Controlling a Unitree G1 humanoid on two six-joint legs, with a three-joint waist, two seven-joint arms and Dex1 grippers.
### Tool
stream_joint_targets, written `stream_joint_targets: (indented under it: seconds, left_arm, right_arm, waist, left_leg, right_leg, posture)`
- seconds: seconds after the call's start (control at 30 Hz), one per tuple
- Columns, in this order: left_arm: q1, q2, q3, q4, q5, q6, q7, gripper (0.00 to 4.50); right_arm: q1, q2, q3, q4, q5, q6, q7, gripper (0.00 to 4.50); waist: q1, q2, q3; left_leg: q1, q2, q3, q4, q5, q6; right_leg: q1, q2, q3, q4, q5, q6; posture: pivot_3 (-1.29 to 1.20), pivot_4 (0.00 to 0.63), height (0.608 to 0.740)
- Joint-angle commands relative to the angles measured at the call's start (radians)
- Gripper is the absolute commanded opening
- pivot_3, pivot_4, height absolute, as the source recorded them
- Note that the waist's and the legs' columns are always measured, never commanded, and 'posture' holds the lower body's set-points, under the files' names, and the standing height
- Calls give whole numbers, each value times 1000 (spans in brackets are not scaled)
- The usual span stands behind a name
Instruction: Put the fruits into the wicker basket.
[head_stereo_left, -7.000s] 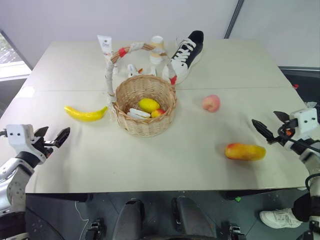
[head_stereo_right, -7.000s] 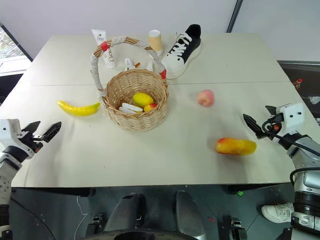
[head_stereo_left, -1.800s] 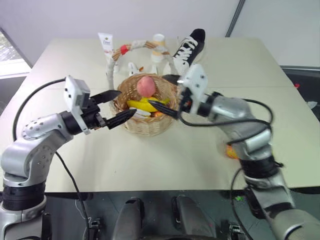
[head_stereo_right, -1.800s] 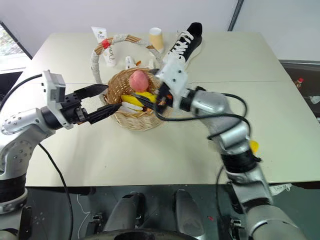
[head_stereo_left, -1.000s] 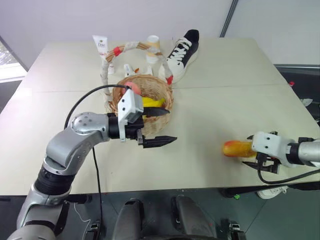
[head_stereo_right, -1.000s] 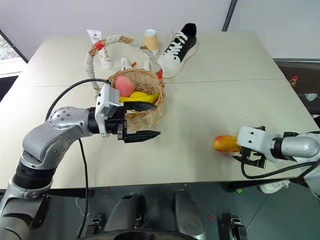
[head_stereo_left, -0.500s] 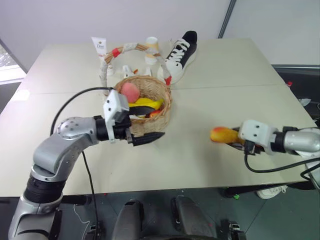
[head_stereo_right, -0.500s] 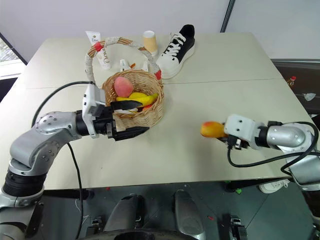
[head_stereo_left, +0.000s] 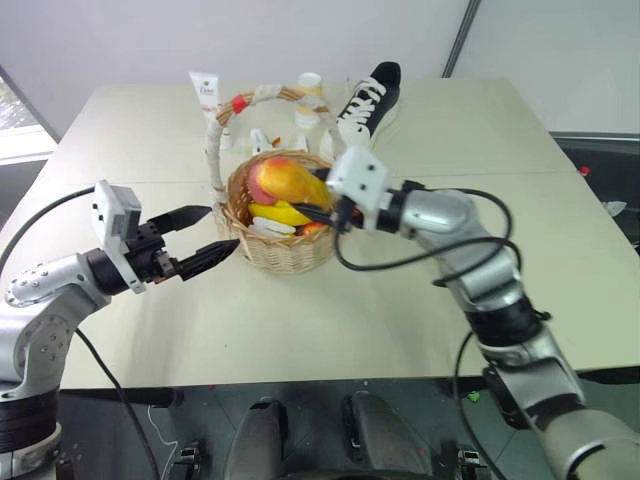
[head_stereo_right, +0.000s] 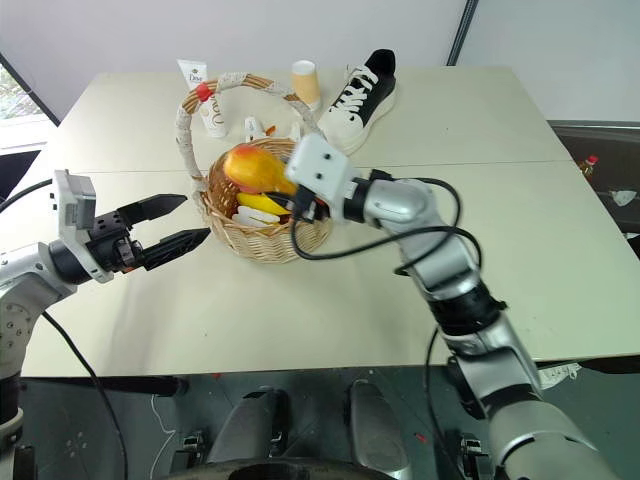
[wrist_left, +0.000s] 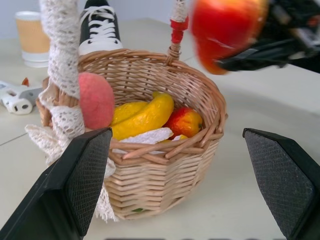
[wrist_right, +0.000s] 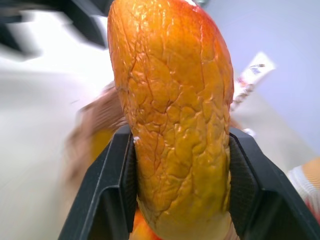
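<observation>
The left gripper (head_stereo_left: 205, 233) hangs just above the table (head_stereo_left: 420, 300) on the basket's left side, its two black fingers spread wide with nothing between them, tips aimed at the wicker basket (head_stereo_left: 285, 250) and stopping just short of its wall. Just beyond those tips, inside the basket, lie the peach (wrist_left: 96, 99) against the white-wrapped handle (head_stereo_left: 215, 150), the banana (wrist_left: 145, 116) across the middle, and a small red-yellow fruit (wrist_left: 185, 121) beside it. Past the basket, well away from this gripper, stand a white toothpaste tube (head_stereo_left: 206, 93), a paper cup (head_stereo_left: 309, 92) and a black-and-white shoe (head_stereo_left: 366, 100).

The right gripper (head_stereo_left: 322, 205) reaches in from the basket's right side and is clamped on the mango (head_stereo_left: 287, 180); in the right wrist view its fingers (wrist_right: 116, 175) press both flanks of the fruit. The mango juts out ahead of the fingertips, raised over the basket's opening, under the arch of the handle and clear of the fruit lying below it
</observation>
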Motion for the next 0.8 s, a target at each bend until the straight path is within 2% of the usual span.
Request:
stream_joint_targets:
  seconds: [0.03, 0.1, 0.13, 0.27, 0.4, 0.47, 0.63, 0.73, 0.8]
  left_arm:
    - [18, -12, 18, -72, -16, -16, 36, 4500]
    - [22, -26, 13, -95, -27, -12, 58, 4500]
    - [21, -30, 10, -102, -31, -10, 66, 4500]
    - [18, -39, -1, -109, -32, -9, 80, 4500]
    - [10, -42, -10, -108, -38, -11, 86, 4500]
    - [4, -43, -16, -105, -41, -12, 87, 4500]
    - [-28, -52, -49, -88, -43, -14, 88, 4500]
    - [-62, -57, -72, -73, -39, -16, 86, 4500]
    - [-78, -59, -82, -65, -39, -18, 85, 4500]
  right_arm:
    - [-59, 49, 4, 105, -56, -49, -53, 3277]
    - [-66, 65, 2, 119, -66, -63, -60, 4202]
    - [-65, 70, -1, 114, -76, -80, -68, 4436]
    - [-24, 50, -33, 7, -27, -83, -13, 4436]
    - [119, -29, -165, -259, 225, 46, 125, 4436]
    - [172, -63, -217, -331, 305, 124, 135, 4436]
    - [255, -58, -300, -326, 336, 226, 8, 4436]
    - [188, 55, -291, -140, 238, 165, -170, 4436]
    - [140, 105, -296, -27, 206, 112, -220, 4436]
  waist:
    - [0, 0, 0]
    - [-1, 0, 0]
    - [-1, 0, 0]
    - [-5, 0, 0]
    - [0, 0, 0]
    - [1, 0, 0]
    - [-8, 0, 0]
    - [-14, 0, 0]
    - [-12, 0, 0]
  left_leg:
    - [0, -1, 0, 0, 0, 0]
    - [0, -3, 0, -1, 0, 0]
    - [0, -3, 0, -1, 0, 0]
    - [-1, -3, 0, -1, 0, 0]
    - [0, -3, -1, -2, 0, 0]
    - [0, -3, -1, -2, 0, 0]
    - [2, -2, -1, -2, 0, 0]
    - [3, -2, 0, -4, 0, 0]
    - [3, -2, 0, -6, 1, -1]
  right_leg:
    - [0, -1, 0, 0, 0, 0]
    - [0, -2, 0, 0, 0, 0]
    - [0, -2, 0, 0, 0, 0]
    - [-1, -2, 0, 0, 0, 0]
    - [0, -2, 0, -1, 0, 0]
    - [1, -2, -1, -1, 0, 0]
    - [2, -2, 0, -1, 0, 0]
    - [1, 1, 0, 0, 0, 0]
    - [-1, 3, 0, 1, 0, -1]
  posture:
    - [0, 150, 740]
    - [0, 150, 740]
    - [0, 150, 740]
    - [0, 150, 740]
    - [0, 150, 740]
    - [0, 150, 740]
    - [0, 150, 740]
    - [0, 150, 740]
    - [0, 150, 740]
